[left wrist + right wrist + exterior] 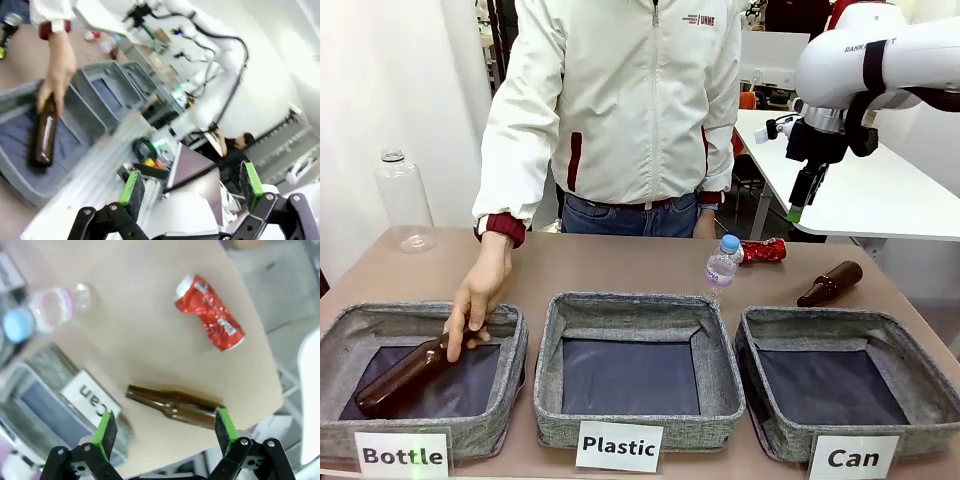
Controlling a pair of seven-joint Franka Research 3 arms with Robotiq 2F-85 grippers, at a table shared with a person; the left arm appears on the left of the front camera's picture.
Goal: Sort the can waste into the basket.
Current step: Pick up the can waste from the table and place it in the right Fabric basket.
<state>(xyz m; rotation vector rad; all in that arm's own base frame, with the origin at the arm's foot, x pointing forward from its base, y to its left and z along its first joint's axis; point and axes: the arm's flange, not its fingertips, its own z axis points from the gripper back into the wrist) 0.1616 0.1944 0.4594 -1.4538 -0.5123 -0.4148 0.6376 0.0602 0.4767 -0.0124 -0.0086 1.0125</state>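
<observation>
A crushed shiny red can lies on the table's far right, behind the basket labelled "Can". High above that corner, my right gripper hangs open and holds nothing. In the right wrist view the red can lies beyond the open right gripper, and the basket with its "Can" label shows at the lower left. My left gripper is open and empty, off to the side of the baskets.
A person's hand lowers a brown bottle into the "Bottle" basket. The "Plastic" basket stands in the middle. A small clear bottle and a brown bottle are near the can. A large clear bottle stands far left.
</observation>
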